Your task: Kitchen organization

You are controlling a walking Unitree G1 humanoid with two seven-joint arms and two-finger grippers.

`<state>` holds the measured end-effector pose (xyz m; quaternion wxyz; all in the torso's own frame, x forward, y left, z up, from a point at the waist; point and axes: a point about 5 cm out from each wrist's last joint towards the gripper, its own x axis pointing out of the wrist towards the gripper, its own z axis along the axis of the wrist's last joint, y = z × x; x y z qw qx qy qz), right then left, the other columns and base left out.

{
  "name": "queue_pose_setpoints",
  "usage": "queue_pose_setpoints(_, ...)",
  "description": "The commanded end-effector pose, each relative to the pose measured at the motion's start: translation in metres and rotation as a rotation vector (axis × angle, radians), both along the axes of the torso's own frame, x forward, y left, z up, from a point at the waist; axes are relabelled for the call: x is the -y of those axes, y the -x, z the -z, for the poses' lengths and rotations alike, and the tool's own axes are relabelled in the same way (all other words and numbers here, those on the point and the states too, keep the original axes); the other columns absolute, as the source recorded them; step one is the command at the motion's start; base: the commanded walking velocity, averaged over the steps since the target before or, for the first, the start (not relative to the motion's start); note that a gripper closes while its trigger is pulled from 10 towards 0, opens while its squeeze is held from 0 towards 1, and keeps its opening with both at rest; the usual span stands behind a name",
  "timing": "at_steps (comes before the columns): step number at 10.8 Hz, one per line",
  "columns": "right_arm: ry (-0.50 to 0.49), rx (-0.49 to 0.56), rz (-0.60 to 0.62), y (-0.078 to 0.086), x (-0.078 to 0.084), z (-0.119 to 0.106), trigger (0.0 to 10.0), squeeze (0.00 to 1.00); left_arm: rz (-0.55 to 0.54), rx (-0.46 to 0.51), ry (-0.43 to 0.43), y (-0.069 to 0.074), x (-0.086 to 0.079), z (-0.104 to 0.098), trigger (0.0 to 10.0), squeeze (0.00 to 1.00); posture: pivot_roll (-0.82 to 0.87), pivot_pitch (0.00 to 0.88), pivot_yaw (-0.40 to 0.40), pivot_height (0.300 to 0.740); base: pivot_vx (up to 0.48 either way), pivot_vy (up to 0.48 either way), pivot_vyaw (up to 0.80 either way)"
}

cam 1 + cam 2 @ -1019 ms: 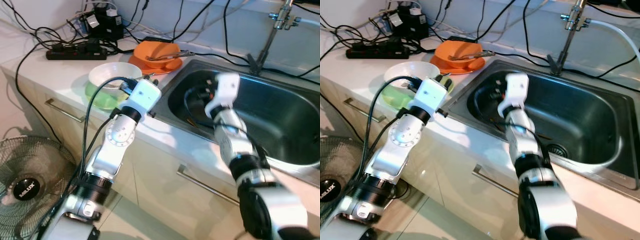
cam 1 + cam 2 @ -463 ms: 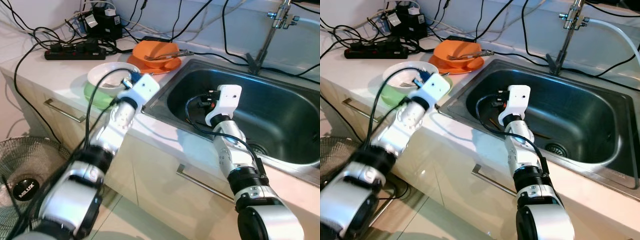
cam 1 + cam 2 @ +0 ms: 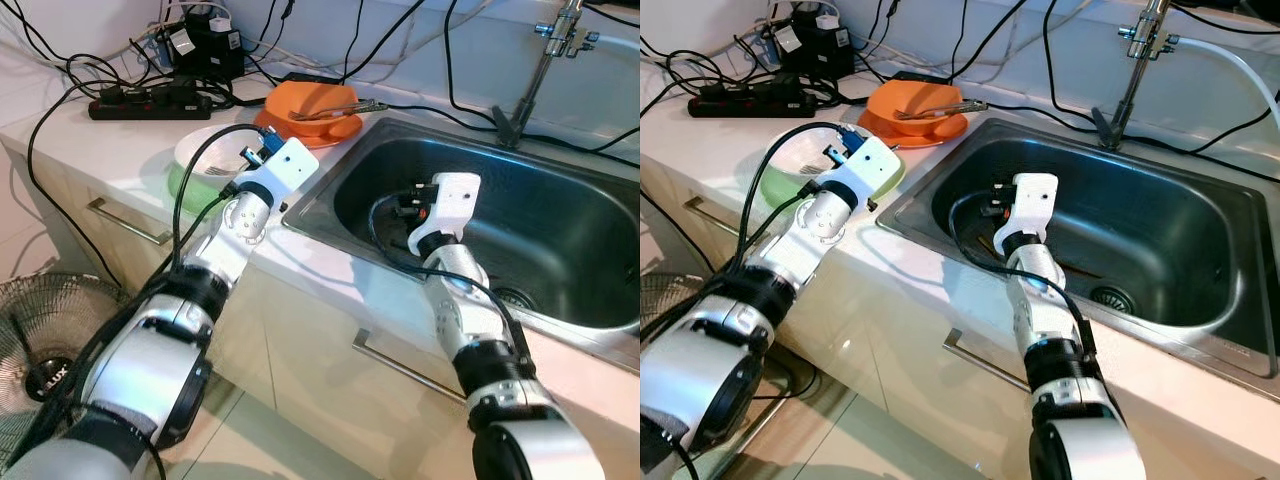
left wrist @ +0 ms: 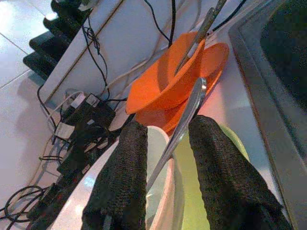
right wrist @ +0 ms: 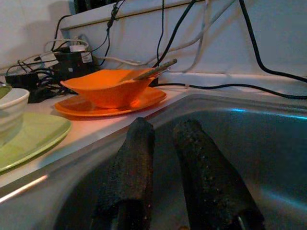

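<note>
- The left claw (image 4: 165, 158) sits over the white bowl (image 3: 205, 152) near the table's front edge, its two fingers (image 4: 120, 177) closed on a metal spoon (image 4: 184, 115) that runs between them.
- The white bowl rests on a green plate (image 4: 211, 167).
- Just beyond, toward the table's back edge, an orange bowl (image 3: 318, 100) holding cutlery stands on an orange plate (image 3: 340, 128).
- The right claw (image 5: 160, 158) hangs above the steel sink (image 3: 560, 220) near its wall, fingers slightly parted, holding nothing.
</note>
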<state>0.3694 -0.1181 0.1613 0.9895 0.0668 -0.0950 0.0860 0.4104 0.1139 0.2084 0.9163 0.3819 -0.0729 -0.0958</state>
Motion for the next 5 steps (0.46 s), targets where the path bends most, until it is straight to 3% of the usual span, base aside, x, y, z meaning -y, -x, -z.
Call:
queue_pose_setpoints(1,-0.008,0.007,-0.001,0.002,-0.002,-0.002,10.0,0.0,0.023,0.022,0.002,-0.001,0.006,-0.007,10.0,0.0,0.13,0.039,0.013,0.74,0.0,0.0,0.0)
queue_pose_setpoints(5,-0.025,0.004,0.003,0.016,-0.003,0.001,10.0,0.0,0.026,0.043,-0.011,-0.005,0.009,-0.018,10.0,0.0,0.1,0.084,0.027,0.74,0.0,0.0,0.0)
